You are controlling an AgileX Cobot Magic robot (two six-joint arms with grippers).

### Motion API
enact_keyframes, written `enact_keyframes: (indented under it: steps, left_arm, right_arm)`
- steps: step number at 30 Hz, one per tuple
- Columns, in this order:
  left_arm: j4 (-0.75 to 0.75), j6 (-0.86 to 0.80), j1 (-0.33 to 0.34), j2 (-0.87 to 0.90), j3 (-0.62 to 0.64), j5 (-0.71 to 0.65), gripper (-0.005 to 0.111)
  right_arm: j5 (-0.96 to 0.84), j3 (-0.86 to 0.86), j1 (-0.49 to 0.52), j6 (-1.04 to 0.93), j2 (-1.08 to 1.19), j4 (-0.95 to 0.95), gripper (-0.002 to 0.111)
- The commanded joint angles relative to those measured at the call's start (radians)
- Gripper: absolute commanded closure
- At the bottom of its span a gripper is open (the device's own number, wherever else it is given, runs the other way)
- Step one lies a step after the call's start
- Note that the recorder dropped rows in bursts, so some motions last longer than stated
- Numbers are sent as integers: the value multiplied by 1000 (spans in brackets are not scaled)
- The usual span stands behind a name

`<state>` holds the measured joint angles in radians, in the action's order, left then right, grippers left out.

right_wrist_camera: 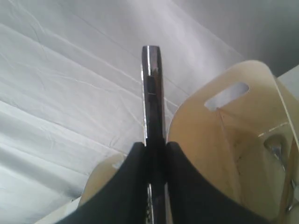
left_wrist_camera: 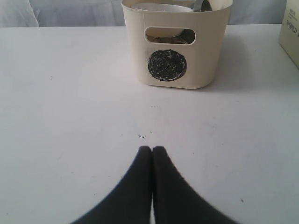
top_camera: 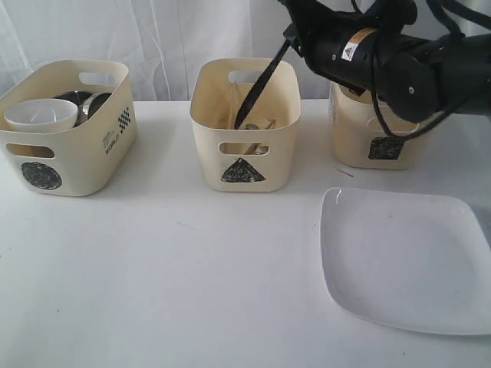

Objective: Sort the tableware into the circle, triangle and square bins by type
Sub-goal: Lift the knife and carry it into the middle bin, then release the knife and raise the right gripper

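Observation:
My right gripper (top_camera: 290, 38) is shut on a steel knife (top_camera: 257, 88), which slants down into the triangle bin (top_camera: 245, 165). The right wrist view shows the knife (right_wrist_camera: 152, 88) sticking out past the gripper (right_wrist_camera: 155, 144), above that bin (right_wrist_camera: 210, 135). Wooden chopsticks (top_camera: 261, 123) and a steel utensil (right_wrist_camera: 275, 145) lie inside it. The circle bin (top_camera: 69, 153) holds a white bowl (top_camera: 40, 113) and steel vessels (top_camera: 84, 103). A large white square plate (top_camera: 403, 261) lies on the table at front right. My left gripper (left_wrist_camera: 152, 148) is shut and empty, low over the table before the circle bin (left_wrist_camera: 177, 70).
The square bin (top_camera: 368, 142) stands at back right, partly behind my right arm (top_camera: 414, 65). White curtain hangs behind the bins. Another bin's edge (left_wrist_camera: 289, 28) shows in the left wrist view. My left arm is out of the exterior view.

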<state>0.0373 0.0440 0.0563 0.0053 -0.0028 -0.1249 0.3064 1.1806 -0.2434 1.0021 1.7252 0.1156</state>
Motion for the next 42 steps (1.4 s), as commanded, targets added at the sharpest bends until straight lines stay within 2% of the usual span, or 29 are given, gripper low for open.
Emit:
enact_keyframes:
  steps: [1, 8, 12, 18, 19, 21, 24, 34, 37, 42]
  left_arm:
    - [4, 4, 1, -5, 3, -3, 107]
    - [4, 4, 1, -5, 3, -3, 107]
    - [4, 4, 1, -5, 3, -3, 107]
    - [4, 4, 1, -5, 3, -3, 107]
    - [4, 4, 1, -5, 3, -3, 107]
    - [4, 4, 1, -5, 3, -3, 107]
    - [4, 4, 1, -5, 3, -3, 107]
    - [4, 2, 1, -5, 3, -3, 107]
    - [4, 2, 1, -5, 3, -3, 107]
    - [4, 2, 1, -5, 3, -3, 107]
  right_arm:
    - [0, 114, 34, 29, 96, 17, 108]
    - [-106, 374, 38, 31, 294, 38, 108]
    - [-250, 539, 35, 17, 428, 99, 108]
    - [-356, 673, 5, -33, 536, 103, 105]
    - [-363, 679, -1, -34, 542, 103, 103]
    - [-351, 683, -13, -40, 550, 103, 90]
    - [-364, 683, -17, -46, 548, 100, 83]
    - [-706, 668, -17, -431, 401, 102, 83]
    - [-759, 600, -17, -501, 330, 111, 83]
    - [-764, 390, -17, -584, 160, 151, 83]
